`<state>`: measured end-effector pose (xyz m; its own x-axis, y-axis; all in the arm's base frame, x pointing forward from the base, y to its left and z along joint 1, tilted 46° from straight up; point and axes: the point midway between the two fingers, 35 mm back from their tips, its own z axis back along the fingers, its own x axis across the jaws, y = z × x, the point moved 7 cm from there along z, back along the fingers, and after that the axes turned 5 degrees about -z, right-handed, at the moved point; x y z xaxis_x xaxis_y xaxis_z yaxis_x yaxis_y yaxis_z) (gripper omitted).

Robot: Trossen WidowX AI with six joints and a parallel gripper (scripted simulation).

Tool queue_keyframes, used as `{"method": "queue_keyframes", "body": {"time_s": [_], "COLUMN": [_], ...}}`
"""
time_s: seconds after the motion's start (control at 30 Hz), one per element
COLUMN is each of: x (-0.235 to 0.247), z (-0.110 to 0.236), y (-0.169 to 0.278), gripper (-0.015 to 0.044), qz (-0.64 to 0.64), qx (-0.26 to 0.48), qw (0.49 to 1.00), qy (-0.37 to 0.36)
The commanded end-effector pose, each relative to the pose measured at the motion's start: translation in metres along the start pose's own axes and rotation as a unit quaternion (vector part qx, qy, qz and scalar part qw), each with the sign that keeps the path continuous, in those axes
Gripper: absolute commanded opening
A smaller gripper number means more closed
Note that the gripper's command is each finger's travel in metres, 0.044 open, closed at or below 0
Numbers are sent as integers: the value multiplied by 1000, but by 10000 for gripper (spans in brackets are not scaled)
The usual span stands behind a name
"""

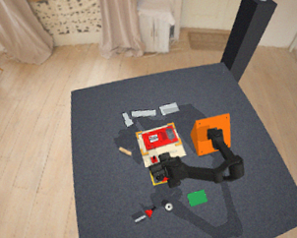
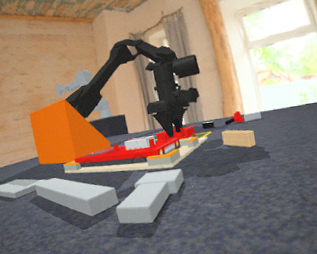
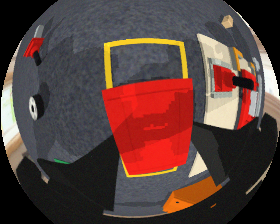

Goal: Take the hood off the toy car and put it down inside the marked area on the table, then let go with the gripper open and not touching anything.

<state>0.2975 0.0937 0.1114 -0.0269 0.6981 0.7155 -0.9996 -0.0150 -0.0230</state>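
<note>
My gripper (image 1: 161,172) (image 2: 174,127) is shut on the red hood (image 3: 150,125) of the toy car. In the wrist view the hood hangs low over the yellow-outlined marked area (image 3: 145,45) and covers its near half. The red toy car (image 1: 158,137) (image 2: 123,151) (image 3: 248,91) sits on its cream base plate (image 1: 144,149) just beyond the gripper. In the top view the arm hides most of the hood and of the marked area (image 1: 153,182). I cannot tell whether the hood touches the table.
The arm's orange base block (image 1: 213,133) (image 2: 58,134) stands right of the car. Grey blocks (image 1: 144,113) (image 2: 75,195) lie behind the car, and a wooden block (image 1: 125,150) (image 2: 238,138) lies to its left. A green square (image 1: 196,197), a black wheel (image 1: 166,207) and a red part (image 1: 149,212) lie near the front.
</note>
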Motion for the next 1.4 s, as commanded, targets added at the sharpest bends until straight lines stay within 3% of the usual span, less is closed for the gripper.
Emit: {"method": "queue_keyframes", "body": {"time_s": [0.0, 0.27, 0.57, 1.37], "x": [0, 0, -1, -1], "z": [0, 0, 70, 72], "y": [0, 0, -1, 0], "gripper": [236, 440, 440, 440], "qz": [1, 1, 0, 0], "qx": [0, 0, 0, 0], "qw": [1000, 1000, 1000, 1000], "qy": [0, 0, 1, 0]}}
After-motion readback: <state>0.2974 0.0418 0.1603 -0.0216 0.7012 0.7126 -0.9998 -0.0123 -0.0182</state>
